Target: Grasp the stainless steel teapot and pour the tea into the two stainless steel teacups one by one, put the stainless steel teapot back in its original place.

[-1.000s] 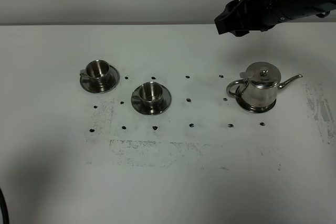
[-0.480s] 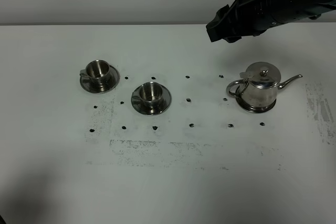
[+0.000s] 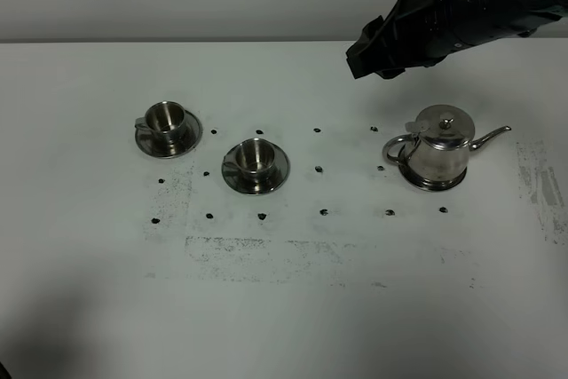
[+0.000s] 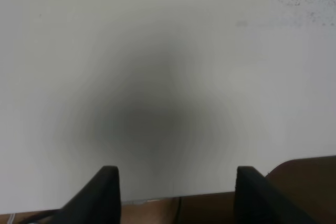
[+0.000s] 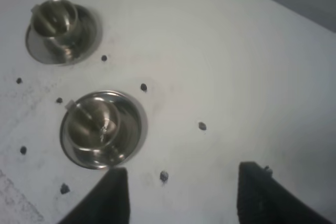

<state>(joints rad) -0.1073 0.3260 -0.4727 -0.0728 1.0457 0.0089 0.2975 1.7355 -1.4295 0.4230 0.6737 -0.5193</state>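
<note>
White dotted table (image 3: pixel 284 308): steel teapot (image 3: pixel 439 155) right, far teacup (image 3: pixel 166 118), near teacup (image 3: pixel 256 156) left

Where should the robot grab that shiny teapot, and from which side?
Probably by the loop handle, approached from the left in the high view: it juts clear of the teapot, opposite the thin spout, leaving room for fingers either side.

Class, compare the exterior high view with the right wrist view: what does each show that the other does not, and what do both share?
Only the exterior high view shows the stainless steel teapot standing on its round plate. Only the right wrist view shows the right gripper with its jaws apart and nothing between them. Both show the left teacup and the middle teacup, each on a saucer, and black dots on the table.
</note>
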